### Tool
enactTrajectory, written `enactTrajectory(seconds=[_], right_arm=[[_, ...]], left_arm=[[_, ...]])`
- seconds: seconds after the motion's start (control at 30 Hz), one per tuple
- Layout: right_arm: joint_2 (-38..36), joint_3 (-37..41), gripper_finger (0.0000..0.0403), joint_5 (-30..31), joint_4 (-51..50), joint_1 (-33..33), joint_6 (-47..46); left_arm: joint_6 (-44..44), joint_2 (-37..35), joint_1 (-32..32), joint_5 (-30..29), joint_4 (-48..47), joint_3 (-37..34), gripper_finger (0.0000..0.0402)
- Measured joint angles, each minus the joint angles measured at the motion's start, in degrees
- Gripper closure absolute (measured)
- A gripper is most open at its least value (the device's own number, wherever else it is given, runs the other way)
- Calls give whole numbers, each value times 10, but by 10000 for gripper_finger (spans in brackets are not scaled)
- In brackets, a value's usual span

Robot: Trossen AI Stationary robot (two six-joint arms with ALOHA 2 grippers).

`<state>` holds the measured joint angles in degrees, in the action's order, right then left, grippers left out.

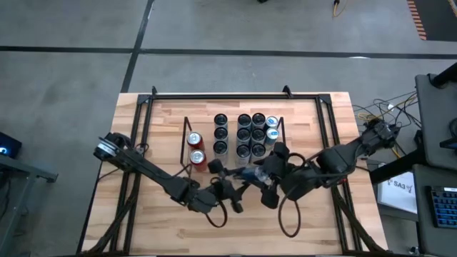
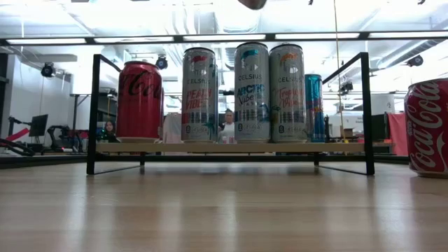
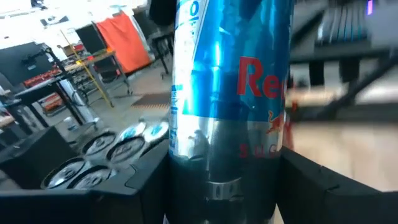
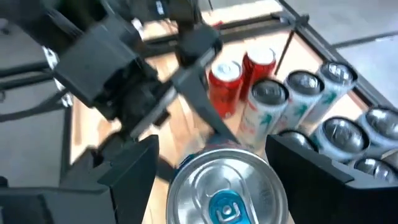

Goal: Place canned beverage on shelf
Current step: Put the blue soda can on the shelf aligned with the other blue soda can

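Note:
A blue and silver Red Bull can (image 3: 230,93) is held in the air in front of the shelf (image 1: 187,146), between both grippers; its top shows in the right wrist view (image 4: 227,186). My left gripper (image 3: 222,186) is shut on its lower body. My right gripper (image 4: 217,168) is part open around it near the top. The shelf, a low rack with black wire ends and a wood base (image 2: 231,148), holds two red cola cans (image 1: 196,148) and several silver cans (image 1: 246,134) standing upright. The low view does not show the held can. My left gripper pinches the can's lower silver part (image 3: 186,155) between its two fingers, which lie across the can. The can stands nearly upright in the hold, clear of the table. My right gripper has a finger on either side of the can just below its rim (image 4: 177,180). It comes slanting from above on the table's right side. The can's top faces up.
A red cola can (image 2: 427,126) stands on the table beside the shelf in the low view. The large black tube frame (image 1: 235,96) runs around the table. Bare wood lies on the table's near side (image 1: 235,239). Both arms cross close together in front of the shelf.

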<state>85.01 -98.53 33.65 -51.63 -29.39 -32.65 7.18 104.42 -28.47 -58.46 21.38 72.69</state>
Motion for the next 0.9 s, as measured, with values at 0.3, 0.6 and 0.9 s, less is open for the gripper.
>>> enactTrajectory(seconds=[0.3, 0.6, 0.9], right_arm=[[0, -146, 127, -24, -69, -8, 54], [0, -158, 140, 63, -91, -96, 128], [20, -136, 145, 67, -179, -140, 42]], left_arm=[[87, 68, -16, 0, 287, -15, 194], [219, 170, -22, -19, 536, 21, 194], [215, 219, -15, -21, 613, 24, 194]])
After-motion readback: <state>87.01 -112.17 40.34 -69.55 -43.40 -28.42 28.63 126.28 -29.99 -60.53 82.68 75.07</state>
